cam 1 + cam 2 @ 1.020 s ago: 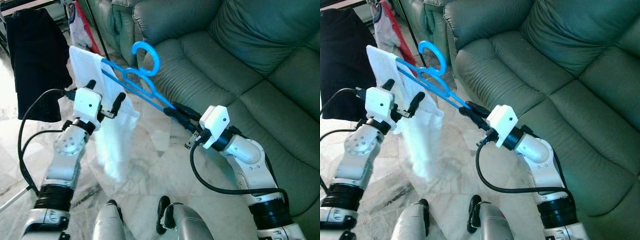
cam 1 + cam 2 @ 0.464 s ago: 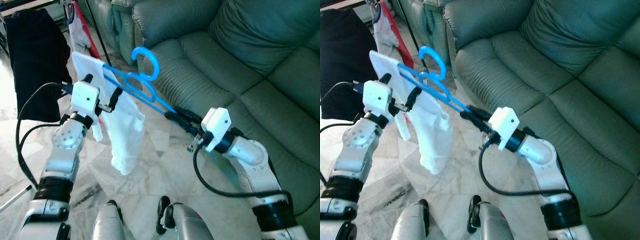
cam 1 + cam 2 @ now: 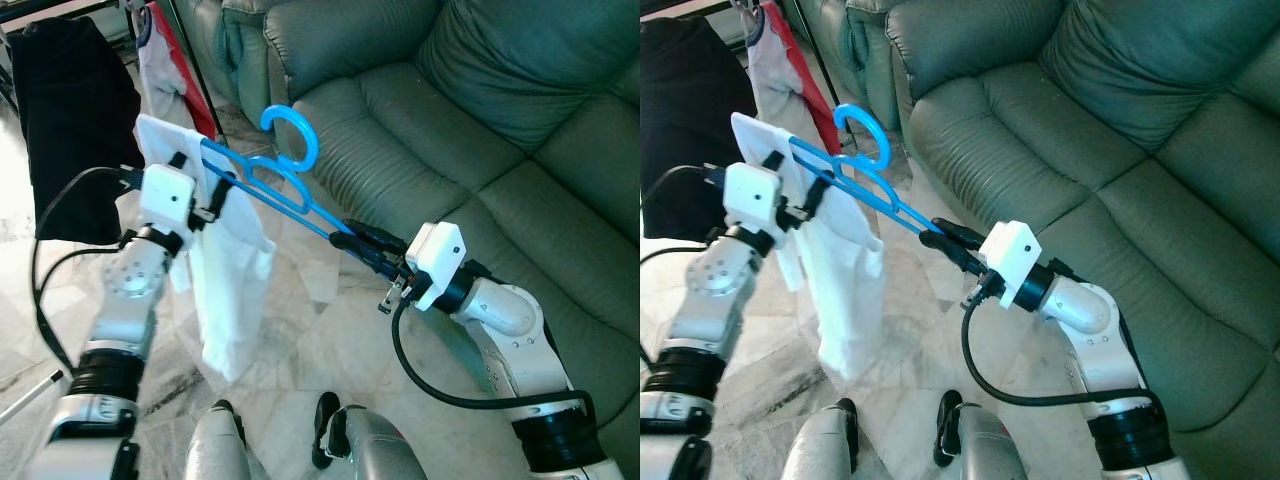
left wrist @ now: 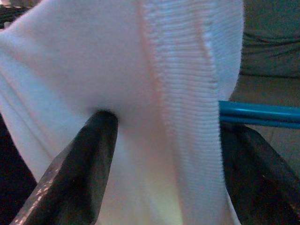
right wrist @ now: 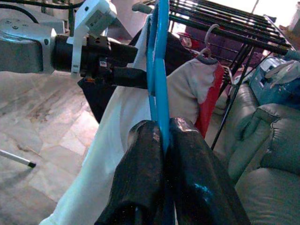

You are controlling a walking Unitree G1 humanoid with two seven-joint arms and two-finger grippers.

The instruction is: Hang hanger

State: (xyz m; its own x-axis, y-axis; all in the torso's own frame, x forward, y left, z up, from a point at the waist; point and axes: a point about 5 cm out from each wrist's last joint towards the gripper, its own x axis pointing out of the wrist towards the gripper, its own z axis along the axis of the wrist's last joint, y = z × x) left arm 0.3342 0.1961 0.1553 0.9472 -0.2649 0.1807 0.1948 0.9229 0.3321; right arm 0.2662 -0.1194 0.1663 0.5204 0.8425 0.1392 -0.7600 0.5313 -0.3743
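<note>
Right hand (image 3: 352,240) is pinched tight on one end of the blue hanger (image 3: 270,185), held out level in front of the sofa (image 3: 480,120) — left hand (image 3: 200,185) is spread around the white garment (image 3: 225,290) draped on the far end. One tilt and that cloth slides off before reaching the drying rack (image 5: 225,28).

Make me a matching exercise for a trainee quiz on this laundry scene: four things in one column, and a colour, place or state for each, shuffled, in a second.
Things:
1. hanger
2. white garment
3. right gripper
4. sofa

Descriptions:
A. green, at the robot's right
B. shut on the hanger's end
C. blue, hook pointing up
D. draped over the hanger at the left gripper

Pairs: 1-C, 2-D, 3-B, 4-A
</note>
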